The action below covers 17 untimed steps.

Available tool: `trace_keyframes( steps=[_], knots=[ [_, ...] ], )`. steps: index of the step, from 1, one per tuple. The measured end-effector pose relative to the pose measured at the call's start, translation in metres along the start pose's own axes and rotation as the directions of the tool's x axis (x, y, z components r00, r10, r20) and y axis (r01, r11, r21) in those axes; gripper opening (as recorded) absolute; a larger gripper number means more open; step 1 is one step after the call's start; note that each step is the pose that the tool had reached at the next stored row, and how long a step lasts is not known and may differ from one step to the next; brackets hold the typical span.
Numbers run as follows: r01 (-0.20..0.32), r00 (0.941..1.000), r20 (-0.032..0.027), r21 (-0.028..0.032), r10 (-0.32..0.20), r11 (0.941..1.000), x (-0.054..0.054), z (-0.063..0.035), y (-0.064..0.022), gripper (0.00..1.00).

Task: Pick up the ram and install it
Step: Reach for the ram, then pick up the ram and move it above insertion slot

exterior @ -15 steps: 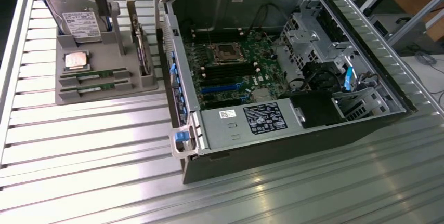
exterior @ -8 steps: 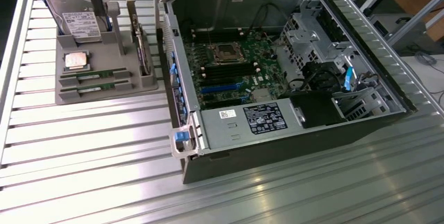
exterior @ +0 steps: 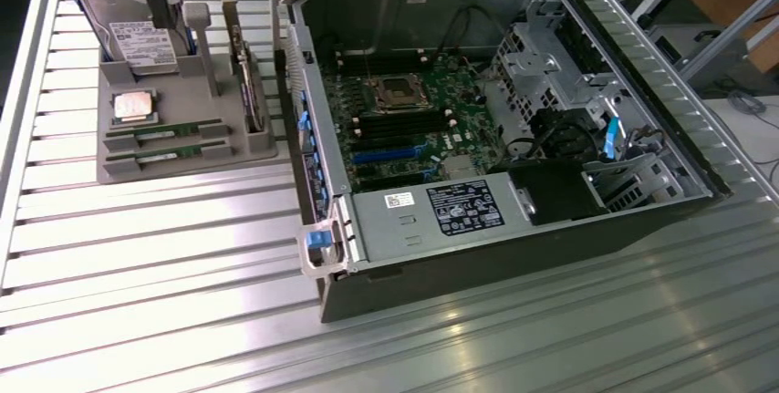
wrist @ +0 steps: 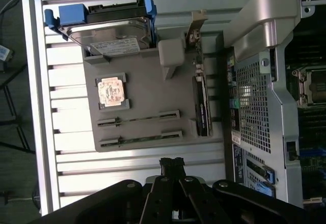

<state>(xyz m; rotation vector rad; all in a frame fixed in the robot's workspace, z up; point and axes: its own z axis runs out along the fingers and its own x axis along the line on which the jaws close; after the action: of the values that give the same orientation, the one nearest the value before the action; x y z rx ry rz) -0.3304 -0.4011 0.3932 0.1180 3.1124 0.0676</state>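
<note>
Two ram sticks [exterior: 164, 130] [exterior: 171, 150] lie on edge in the front slots of a grey holder tray [exterior: 182, 170] on the exterior view's left. The wrist view looks down on the same thin green sticks [wrist: 137, 118] [wrist: 140, 139] in their slots. My gripper [exterior: 168, 24] hangs high over the front of the tray, near the ram sticks. Seen from the wrist, the gripper [wrist: 172, 163] is shut, its black fingertips pressed together with nothing between them.
The tray also holds a hard drive [exterior: 140, 42], a square CPU chip [exterior: 134, 106] and a card with a metal bracket [exterior: 247, 83]. An open computer case [exterior: 328, 256] stands beside it, with the motherboard [exterior: 402, 129], black memory slots [exterior: 387, 124] and power supply [exterior: 439, 215].
</note>
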Motion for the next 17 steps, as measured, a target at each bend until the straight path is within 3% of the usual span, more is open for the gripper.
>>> trace_keyframes(
  steps=[5, 17],
  knots=[
    [0.0, 1.0, 0.0, 0.0, 0.0, 1.0, 0.0074, -0.0002, -0.0006, 0.11],
    [0.001, 1.0, 0.0, 0.0, -0.001, 1.0, 0.0075, -0.0002, -0.0006, 0.11]
  ],
)
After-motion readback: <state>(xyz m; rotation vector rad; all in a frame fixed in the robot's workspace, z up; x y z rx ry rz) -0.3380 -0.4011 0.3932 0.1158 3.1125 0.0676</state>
